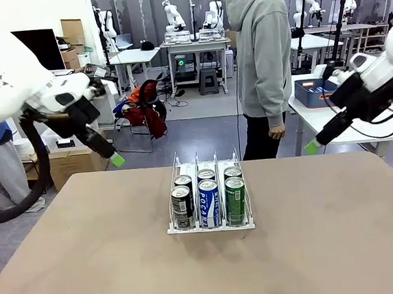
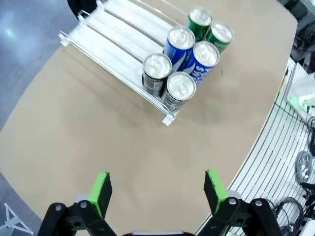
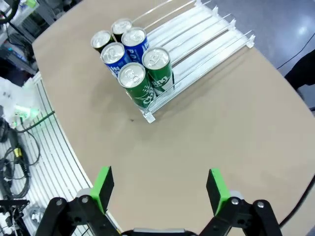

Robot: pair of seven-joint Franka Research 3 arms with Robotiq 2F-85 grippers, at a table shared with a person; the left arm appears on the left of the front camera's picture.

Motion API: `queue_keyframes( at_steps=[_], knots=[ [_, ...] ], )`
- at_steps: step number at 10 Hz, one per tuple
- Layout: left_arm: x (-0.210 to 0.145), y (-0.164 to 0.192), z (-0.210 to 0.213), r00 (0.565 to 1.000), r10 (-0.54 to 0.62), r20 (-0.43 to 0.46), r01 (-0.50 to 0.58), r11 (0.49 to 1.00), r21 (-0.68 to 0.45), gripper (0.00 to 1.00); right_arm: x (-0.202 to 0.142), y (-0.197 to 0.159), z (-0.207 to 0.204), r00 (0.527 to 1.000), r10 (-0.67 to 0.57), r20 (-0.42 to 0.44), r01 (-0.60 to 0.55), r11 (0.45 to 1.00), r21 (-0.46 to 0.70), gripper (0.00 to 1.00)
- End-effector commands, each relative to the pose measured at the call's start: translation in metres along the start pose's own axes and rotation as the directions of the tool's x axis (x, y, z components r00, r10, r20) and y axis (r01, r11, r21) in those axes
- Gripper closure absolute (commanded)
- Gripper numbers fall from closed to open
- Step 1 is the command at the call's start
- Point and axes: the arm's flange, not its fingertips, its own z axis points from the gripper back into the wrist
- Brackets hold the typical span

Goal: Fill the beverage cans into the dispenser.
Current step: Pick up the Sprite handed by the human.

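The dispenser (image 1: pixel 210 227) stands mid-table with two beverage cans in each lane, all upright at its front lip: black-and-silver (image 1: pixel 182 207) on the left, blue-and-white (image 1: pixel 209 202) in the middle, green (image 1: pixel 235 200) on the right. My left gripper (image 1: pixel 115 157) hangs above the table's far left corner. My right gripper (image 1: pixel 312 147) hangs above the far right. In the left wrist view the gripper (image 2: pixel 157 184) is open and holds nothing, with the dispenser (image 2: pixel 113 39) far below. The right wrist view likewise has its gripper (image 3: pixel 159 182) open to the right of the dispenser (image 3: pixel 206 34).
A person in a grey hoodie (image 1: pixel 264 51) stands just beyond the table's far edge, hands down. A blue bin (image 1: pixel 313 92) sits on a side table at the right. The rear halves of the dispenser lanes are bare, and open tabletop (image 1: pixel 89 253) surrounds the rack.
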Motion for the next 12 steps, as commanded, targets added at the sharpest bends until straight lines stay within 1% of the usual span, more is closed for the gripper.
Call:
queue_keyframes(
  at_steps=[1,2,6,7,8,9,10,11,12],
  knots=[
    [-0.012,0.006,0.002,0.999,0.002,0.037,-0.003,0.999,0.039,0.00,-0.005,-0.011,0.007,0.999,0.004,0.050,-0.004,1.000,-0.012,0.00],
    [0.000,0.000,0.000,1.000,0.000,0.000,0.000,1.000,0.000,0.00,0.000,0.000,0.000,1.000,0.000,0.000,0.000,1.000,0.000,0.00],
    [0.000,0.000,0.000,1.000,0.000,0.000,0.000,1.000,0.000,0.00,0.000,0.000,0.000,1.000,0.000,0.000,0.000,1.000,0.000,0.00],
    [0.002,-0.002,0.000,1.000,-0.006,-0.006,0.006,1.000,0.014,0.00,0.001,0.002,0.001,1.000,0.008,-0.004,-0.008,1.000,-0.018,0.00],
    [0.011,-0.008,0.019,0.996,-0.067,-0.059,0.065,0.997,-0.038,0.00,0.012,0.005,0.014,0.999,0.034,-0.002,-0.034,0.999,0.027,0.00],
    [0.027,-0.008,0.038,0.990,-0.091,-0.110,0.080,0.992,-0.101,0.00,0.029,-0.002,0.036,0.999,0.036,-0.030,-0.034,0.998,0.057,0.00],
    [0.043,-0.006,0.063,0.987,-0.120,-0.103,0.104,0.984,-0.142,0.00,0.046,-0.010,0.061,0.998,0.051,-0.028,-0.048,0.995,0.089,0.00],
    [0.052,-0.005,0.083,0.987,-0.132,-0.095,0.116,0.980,-0.163,0.00,0.057,-0.017,0.080,1.000,0.015,-0.008,-0.014,0.995,0.102,0.00],
    [0.058,-0.005,0.099,0.990,-0.128,-0.066,0.116,0.980,-0.161,0.00,0.063,-0.025,0.099,1.000,-0.005,0.013,0.004,0.992,0.128,0.00]
  ],
)
